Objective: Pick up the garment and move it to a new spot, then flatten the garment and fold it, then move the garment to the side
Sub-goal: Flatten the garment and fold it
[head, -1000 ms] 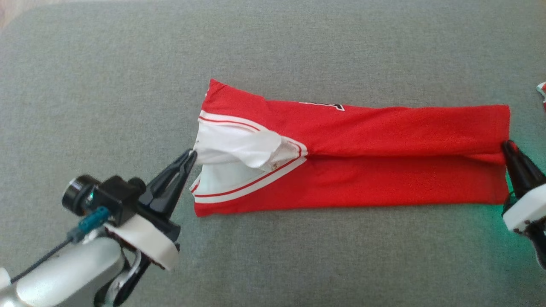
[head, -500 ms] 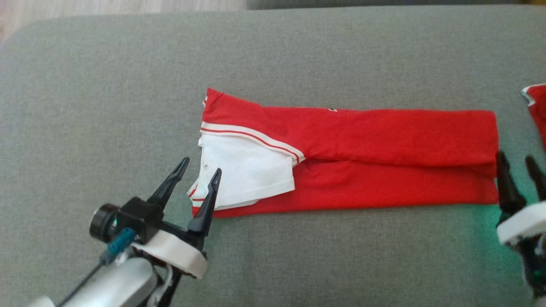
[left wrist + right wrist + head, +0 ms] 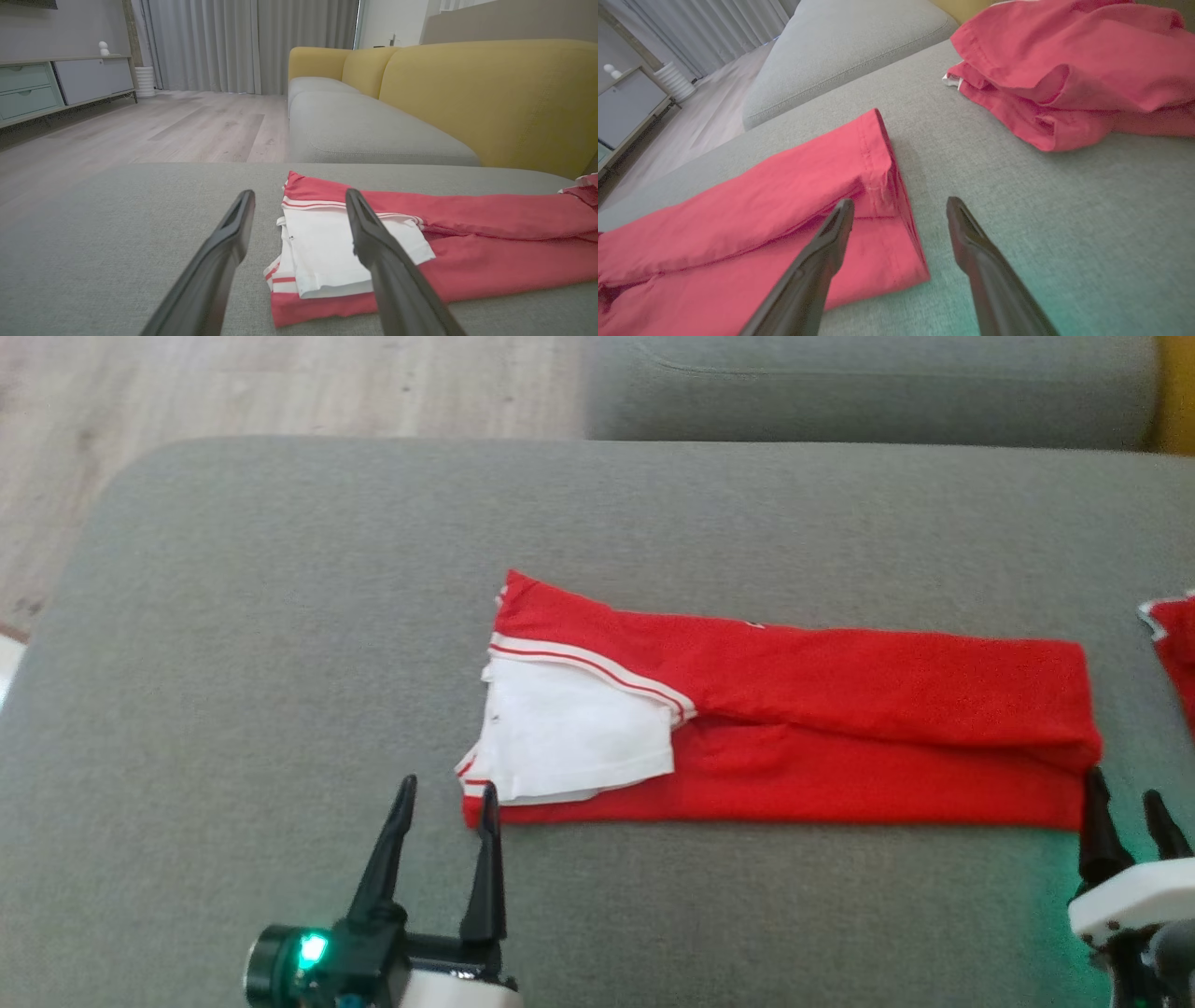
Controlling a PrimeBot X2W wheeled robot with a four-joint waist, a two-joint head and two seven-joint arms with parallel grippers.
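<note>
The garment (image 3: 794,728) is a red jersey with white trim, folded into a long strip across the grey cushion (image 3: 280,663). A white inner panel (image 3: 569,737) lies flat at its left end. My left gripper (image 3: 446,789) is open just in front of the strip's near left corner, with nothing between its fingers. In the left wrist view, the garment (image 3: 467,242) lies just beyond my left gripper (image 3: 299,193). My right gripper (image 3: 1123,786) is open at the strip's near right corner. In the right wrist view, my right gripper (image 3: 900,201) straddles the hem end of the garment (image 3: 761,210).
A second red garment (image 3: 1172,644) lies crumpled at the right edge, large in the right wrist view (image 3: 1087,70). Another grey seat cushion (image 3: 868,387) adjoins at the back. The sofa has a yellow backrest (image 3: 490,93). Wooden floor (image 3: 280,383) lies beyond the cushion's left edge.
Both grippers let go of the garment's ends, opened and drew back toward the near edge. The lifted white panel settled flat. The head camera shifted, bringing floor and the far cushion into view.
</note>
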